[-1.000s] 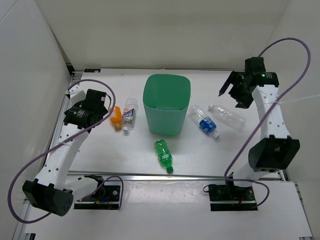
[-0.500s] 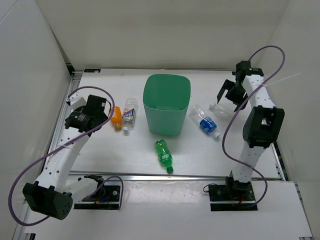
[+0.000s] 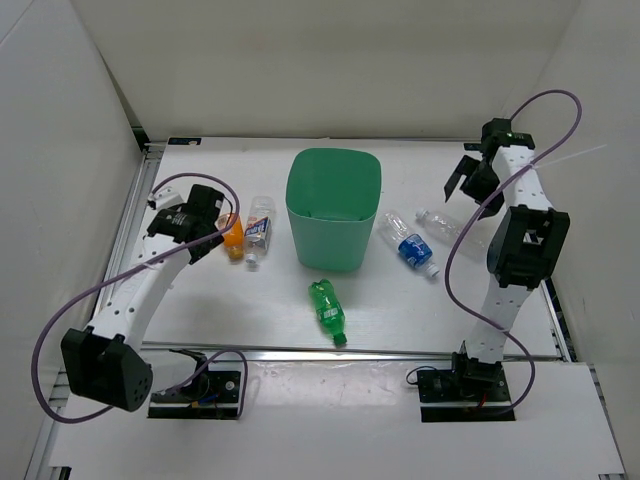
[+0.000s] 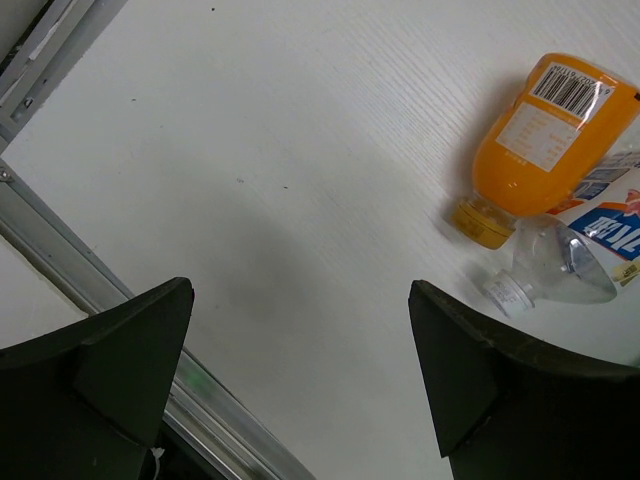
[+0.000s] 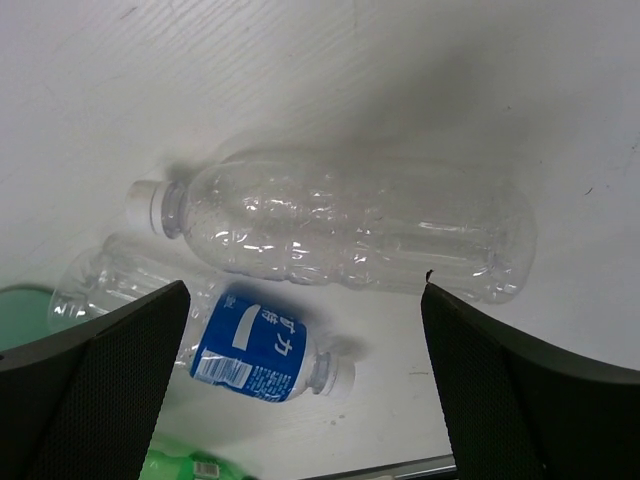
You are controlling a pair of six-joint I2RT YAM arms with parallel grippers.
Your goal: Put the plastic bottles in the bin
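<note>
Bin (image 3: 330, 245): upright at the middle of the table (image 3: 200, 290), open mouth up. All five bottles lie on their sides on the table, outside it.

Green bottle (image 3: 327, 310): at 6 o'clock from the bin, near it but apart, cap toward the near edge.

Orange bottle (image 3: 233, 236): at 9 o'clock from the bin, cap toward the near edge. Left blue-label bottle (image 3: 258, 228): between the orange bottle and the bin, parallel to the orange one; the left wrist view shows the two pressed side by side.

Right blue-label bottle (image 3: 410, 245): at 4 o'clock from the bin, just beside its wall, white cap pointing to 5 o'clock.

Crinkled clear bottle (image 5: 350, 225): at 3 o'clock from the bin, beyond the right blue-label bottle and close beside it, cap toward the bin. From above, the right arm hides part of its body.

Left gripper (image 4: 300, 290): released, jaws spread wide, nothing between them. It hangs over bare table at 9 o'clock from the orange bottle, just beside it; contact not seen. A metal rail (image 4: 60, 250) runs along the table edge below it.

Right gripper (image 3: 468, 190): released, jaws spread wide, grasping nothing. It hangs above the crinkled clear bottle, which lies crosswise under the gap between the jaws, clear of both.
</note>
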